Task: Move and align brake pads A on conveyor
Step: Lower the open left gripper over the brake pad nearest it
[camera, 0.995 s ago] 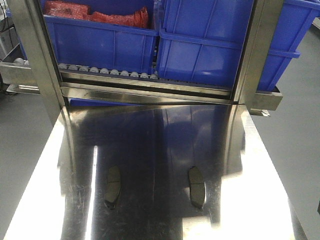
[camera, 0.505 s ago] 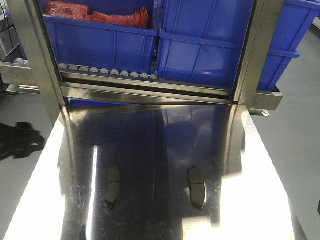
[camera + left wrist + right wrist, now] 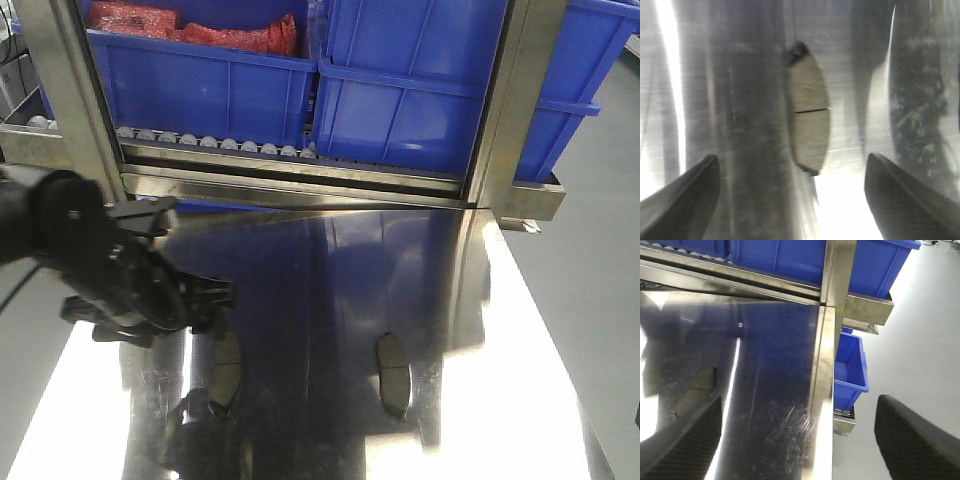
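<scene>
The shiny steel counter [image 3: 530, 380] carries two brake pads A [image 3: 393, 372], at 5 and 7 o'clock, well apart. The left gripper [image 3: 791, 159] hangs over the 7 o'clock pad [image 3: 809, 117], fingers spread wide; the right gripper [image 3: 799, 401] gapes empty. Pads: dull grey-tan face, one cross groove, dark backing edge.

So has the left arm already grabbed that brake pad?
No, the brake pad lies flat on the steel table, apart from the open jaws.
</scene>
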Available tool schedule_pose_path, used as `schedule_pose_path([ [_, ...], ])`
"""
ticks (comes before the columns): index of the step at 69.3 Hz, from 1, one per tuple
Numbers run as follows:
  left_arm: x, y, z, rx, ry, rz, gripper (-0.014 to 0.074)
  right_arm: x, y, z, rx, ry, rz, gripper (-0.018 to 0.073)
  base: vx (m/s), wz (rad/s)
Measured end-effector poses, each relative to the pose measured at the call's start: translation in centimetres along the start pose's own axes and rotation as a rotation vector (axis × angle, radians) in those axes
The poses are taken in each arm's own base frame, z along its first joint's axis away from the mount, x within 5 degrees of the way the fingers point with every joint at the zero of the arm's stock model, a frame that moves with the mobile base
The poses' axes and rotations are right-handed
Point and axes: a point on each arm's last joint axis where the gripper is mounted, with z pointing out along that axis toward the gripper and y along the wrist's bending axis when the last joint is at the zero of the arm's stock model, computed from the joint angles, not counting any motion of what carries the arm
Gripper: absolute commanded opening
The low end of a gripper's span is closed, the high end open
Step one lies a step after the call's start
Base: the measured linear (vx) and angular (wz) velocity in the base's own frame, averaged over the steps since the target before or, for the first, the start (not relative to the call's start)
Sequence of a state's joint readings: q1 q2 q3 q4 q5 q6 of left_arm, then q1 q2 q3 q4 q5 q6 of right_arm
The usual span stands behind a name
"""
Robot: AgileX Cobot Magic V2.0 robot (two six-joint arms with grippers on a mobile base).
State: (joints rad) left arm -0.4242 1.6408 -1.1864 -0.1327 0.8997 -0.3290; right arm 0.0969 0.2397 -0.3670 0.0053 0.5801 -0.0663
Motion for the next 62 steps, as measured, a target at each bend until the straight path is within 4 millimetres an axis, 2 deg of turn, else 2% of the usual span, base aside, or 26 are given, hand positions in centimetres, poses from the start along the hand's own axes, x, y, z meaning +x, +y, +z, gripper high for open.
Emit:
schedule_pose_path([
  [11, -0.9, -2.2, 2.2, -0.075, 0.078, 0.029, 0.0554, 0.0, 0.0, 0.0, 0.000, 0.000, 0.000, 0.0589, 0.00, 0.00],
  [23, -1.9, -3.8, 3.6, -0.140, 0.125, 0.042, 0.0554, 0.0, 0.0, 0.0, 0.000, 0.000, 0.000, 0.0589, 0.00, 0.00],
  [34, -2.6, -4.2, 4.7, -0.156, 0.139, 0.016, 0.0554, 0.0, 0.0, 0.0, 0.000, 0.000, 0.000, 0.0589, 0.00, 0.00],
  [62, -2.6, -4.0, 6.9, -0.178, 0.177, 0.012, 0.0554, 0.0, 0.0, 0.0, 0.000, 0.000, 0.000, 0.0589, 0.00, 0.00],
])
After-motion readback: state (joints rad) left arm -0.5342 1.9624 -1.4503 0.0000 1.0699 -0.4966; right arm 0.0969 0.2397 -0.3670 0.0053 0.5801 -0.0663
